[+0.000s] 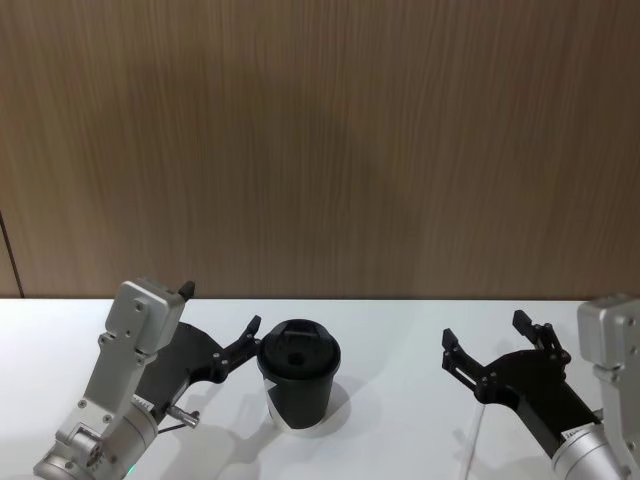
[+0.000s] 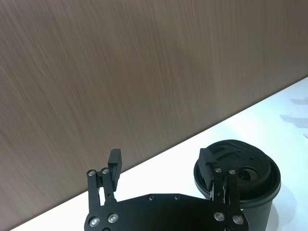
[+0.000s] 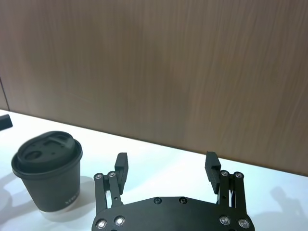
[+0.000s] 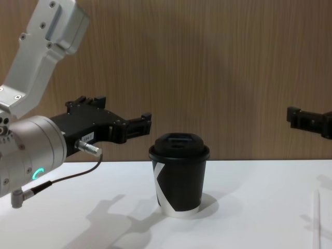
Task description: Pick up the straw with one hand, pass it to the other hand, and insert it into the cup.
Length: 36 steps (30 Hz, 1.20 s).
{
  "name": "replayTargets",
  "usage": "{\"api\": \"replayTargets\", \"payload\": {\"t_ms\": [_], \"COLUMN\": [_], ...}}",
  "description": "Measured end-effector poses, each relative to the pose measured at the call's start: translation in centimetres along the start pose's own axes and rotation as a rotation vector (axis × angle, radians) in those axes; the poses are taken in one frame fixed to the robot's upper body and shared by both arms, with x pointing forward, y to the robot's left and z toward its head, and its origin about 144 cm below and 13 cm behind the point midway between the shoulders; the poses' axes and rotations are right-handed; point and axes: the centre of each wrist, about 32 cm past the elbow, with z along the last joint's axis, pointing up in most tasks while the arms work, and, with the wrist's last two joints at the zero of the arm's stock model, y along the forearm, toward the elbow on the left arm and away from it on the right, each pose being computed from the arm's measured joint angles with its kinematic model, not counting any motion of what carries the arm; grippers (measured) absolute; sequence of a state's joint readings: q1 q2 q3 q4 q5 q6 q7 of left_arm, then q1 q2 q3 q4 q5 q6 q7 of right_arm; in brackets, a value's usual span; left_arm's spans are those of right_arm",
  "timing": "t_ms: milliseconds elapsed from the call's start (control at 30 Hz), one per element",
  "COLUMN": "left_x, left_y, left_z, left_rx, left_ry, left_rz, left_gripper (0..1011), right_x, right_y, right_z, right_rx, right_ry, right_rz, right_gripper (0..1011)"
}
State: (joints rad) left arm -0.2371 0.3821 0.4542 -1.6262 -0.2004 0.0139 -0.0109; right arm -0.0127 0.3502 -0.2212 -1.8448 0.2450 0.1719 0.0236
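My left pincer (image 1: pixel 220 307), the long flat black one on the big silver cylinder (image 4: pixel 28 150) with the green ring light (image 4: pixel 35 174), hangs above the white counter (image 1: pixel 400 330) with its jaws spread wide and nothing between them. On the head view its nearer fingertip sits just beside the domed lid of the small black paper cup (image 1: pixel 300 385). I cannot tell whether the two touch. On my left wrist view the same pincer (image 2: pixel 162 163) shows one finger overlapping the rim of the cup (image 2: pixel 245 178), the other well off to the side over bare counter. From the chest view it (image 4: pixel 129 124) reaches in level, a little higher than the lid, with a thin dark cable (image 4: pixel 57 179) looping down from the wrist.

The cup (image 4: pixel 179 176) stands upright near the middle of the counter, lid on, its white angular mark facing me and a white edge at its base.

My right pincer (image 1: pixel 486 330), the blocky black one on the grey metal wrist, hovers over the right side of the counter, well apart from the cup. Its jaws are also parted and empty, as the right wrist view (image 3: pixel 166 162) shows plainly.

The long thin white straw (image 4: pixel 316 218) lies flat on the counter at the right, under the right pincer on the head view (image 1: pixel 476 438), faint against the white surface and untouched by either pincer. A brown wood-grain wall (image 1: pixel 320 140) stands behind everything
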Motion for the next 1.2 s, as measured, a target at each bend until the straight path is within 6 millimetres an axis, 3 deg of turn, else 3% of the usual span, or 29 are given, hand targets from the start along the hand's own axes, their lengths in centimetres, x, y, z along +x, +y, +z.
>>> {"api": "replayTargets", "payload": {"t_ms": [433,867,1200], "left_x": [0.0,0.0,0.0], "left_y": [0.0,0.0,0.0], "left_z": [0.0,0.0,0.0], "left_rx": [0.0,0.0,0.0], "left_ry": [0.0,0.0,0.0], "left_rz": [0.0,0.0,0.0], "left_gripper": [1003,1003,1003], "right_x": [-0.4,-0.8,-1.3], "right_y": [-0.2,-0.4,-0.5], "right_z": [2.7,5.2,5.6], "right_rx": [-0.136,-0.317,-0.427], "right_ry": [-0.026,0.063,0.134], "right_rz": [-0.02,-0.035,-0.043], "right_gripper": [1001,1001,1001]}}
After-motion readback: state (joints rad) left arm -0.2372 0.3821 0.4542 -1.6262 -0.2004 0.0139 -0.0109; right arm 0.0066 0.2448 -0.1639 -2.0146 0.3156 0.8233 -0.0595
